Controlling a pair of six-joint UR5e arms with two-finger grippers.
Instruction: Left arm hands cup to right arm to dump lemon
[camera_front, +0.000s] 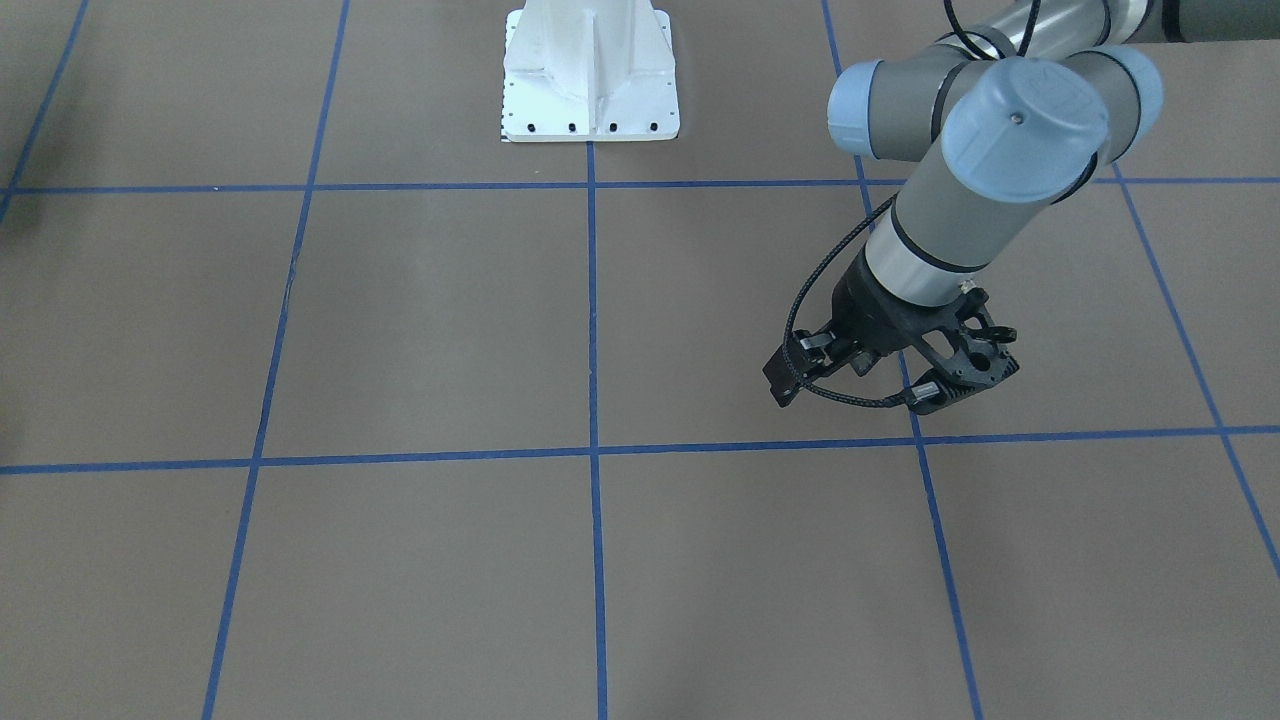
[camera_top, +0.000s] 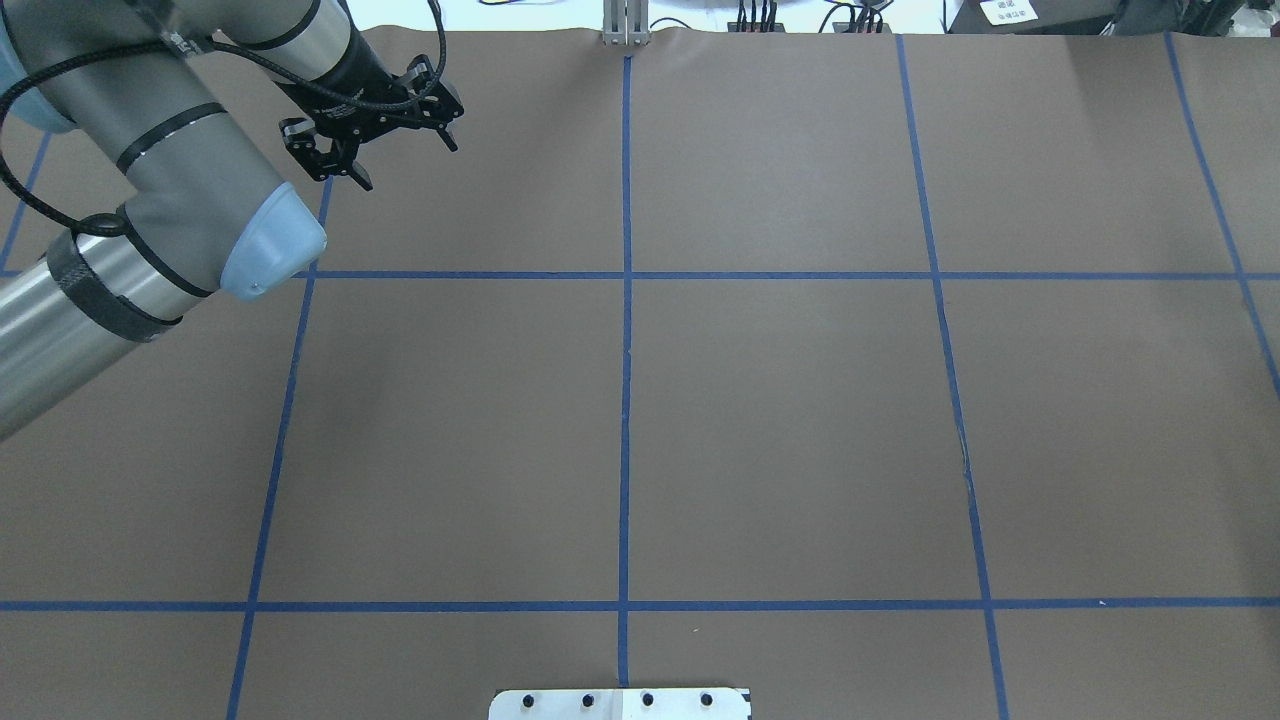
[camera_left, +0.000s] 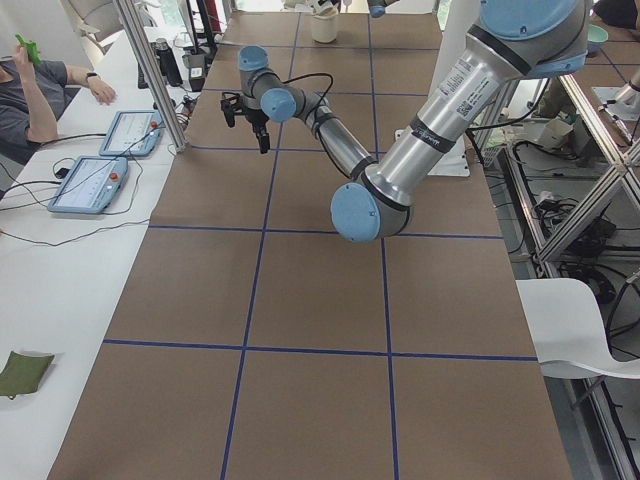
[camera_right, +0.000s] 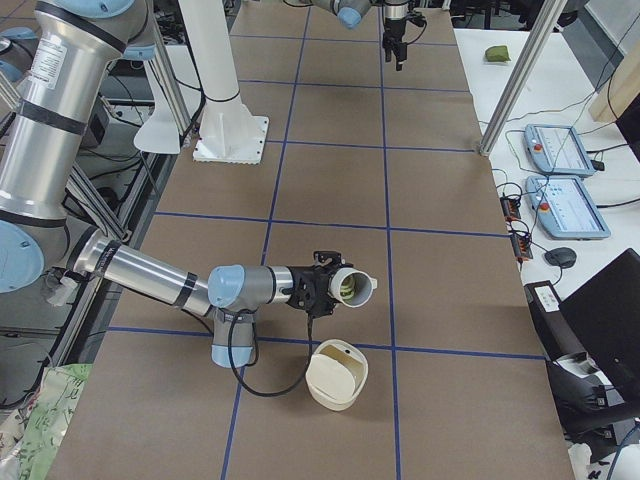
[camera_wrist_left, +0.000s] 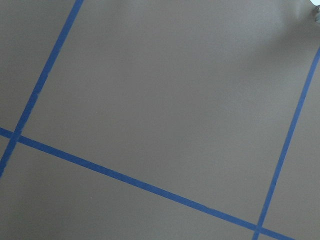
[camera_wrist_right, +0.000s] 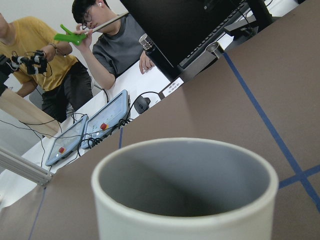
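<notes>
When you look from the front, left gripper (camera_front: 855, 385): fingers wide apart with nothing between them, up over the brown table (camera_front: 400, 330), near a blue tape line (camera_front: 592, 300).
From above, left gripper (camera_top: 405, 160): wide open, over the far left part of the table (the side away from the robot).
From the left end, left arm (camera_left: 400, 160): big and near, stretched far out across the table.
From the right end, cup (camera_right: 358, 297): on its side in the air, low over the table, mouth pointing away from the arm, well apart from the left gripper.
From the right end, right gripper (camera_right: 325, 285): right at the cup, but I cannot tell how it grips.
From the right end, lemon (camera_right: 346, 288): a bit of yellow-green inside the cup's mouth.
From the right end, off-white tub (camera_right: 337, 375): on the table just below the cup, standing upright.
Left wrist camera, table: only brown top and blue lines.
Right wrist camera, cup (camera_wrist_right: 200, 222): very close, pale rim, grey inside (its bottom is hidden).
Right wrist camera, people (camera_wrist_right: 115, 45): two, behind a white desk (camera_wrist_right: 145, 85) with flat screens (camera_wrist_right: 107, 117).
</notes>
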